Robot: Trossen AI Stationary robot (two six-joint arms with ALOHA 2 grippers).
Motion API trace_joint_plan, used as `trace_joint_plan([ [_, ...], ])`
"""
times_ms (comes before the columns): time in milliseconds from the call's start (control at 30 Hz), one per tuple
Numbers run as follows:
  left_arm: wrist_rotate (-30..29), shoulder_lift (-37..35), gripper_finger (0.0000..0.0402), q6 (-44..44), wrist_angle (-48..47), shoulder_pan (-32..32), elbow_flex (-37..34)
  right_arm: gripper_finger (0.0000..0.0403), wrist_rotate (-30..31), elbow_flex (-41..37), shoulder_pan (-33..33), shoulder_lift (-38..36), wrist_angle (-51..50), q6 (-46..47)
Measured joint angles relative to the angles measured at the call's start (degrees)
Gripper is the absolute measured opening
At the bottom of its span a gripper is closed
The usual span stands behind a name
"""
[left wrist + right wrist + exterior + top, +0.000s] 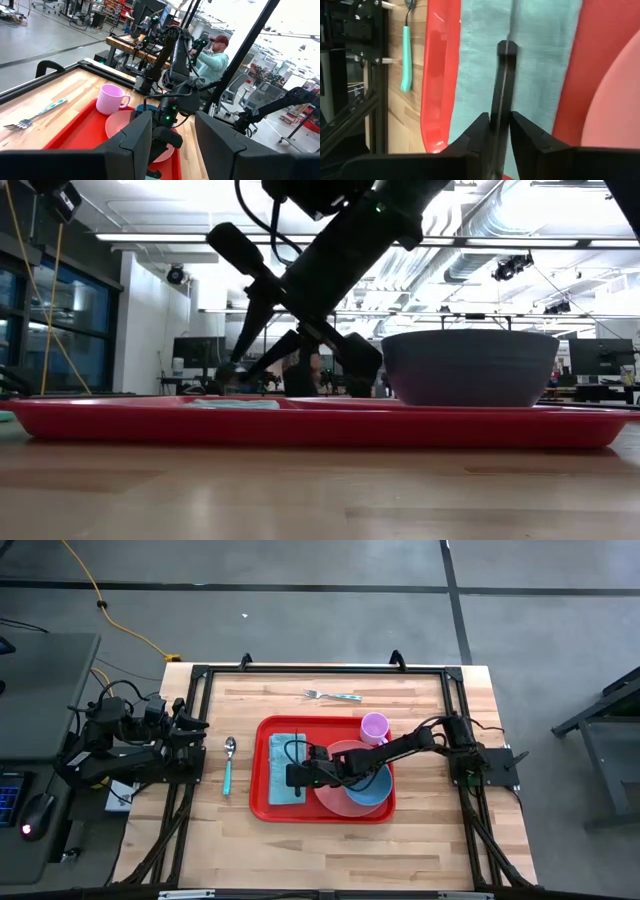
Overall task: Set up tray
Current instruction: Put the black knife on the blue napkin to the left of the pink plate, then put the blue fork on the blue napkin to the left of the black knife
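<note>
Right now the red tray [262,802] sits mid-table w/ a teal napkin [284,765] on its left part, plus pink plate [345,802], blue bowl [372,788] and pink mug [374,726]. Right gripper [296,776] is low over the napkin, fingers [475,131] pinching a thin dark utensil [504,85] lying along the cloth. Left gripper [172,145] waits at the table's left edge, fingers spread, empty. Spoon [228,762] lies left of the tray, fork [330,695] beyond it.

A robotics lab or workshop: concrete floor [300,620], exposed ceiling ducts [500,240], benches [125,45] with more robot arms, rolling office chairs [260,95].
</note>
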Motion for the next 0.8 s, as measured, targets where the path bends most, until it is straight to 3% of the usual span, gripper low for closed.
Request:
trace_joint_plan([
  [333,0.02,0.0,0.0182,-0.01,0.02,-0.02,0.0,0.011,0.69,0.0,-0.04,0.0,2.04,-1.05],
  [567,0.23,0.0,0.0182,-0.01,0.02,0.0,0.0,0.0121,1.75,0.0,-0.68,0.0,7.96,-4.19],
  [800,0.42,0.0,0.0182,-0.01,0.02,0.0,0.0,0.0122,1.85,0.0,-2.55,0.0,22.63,-15.58],
])
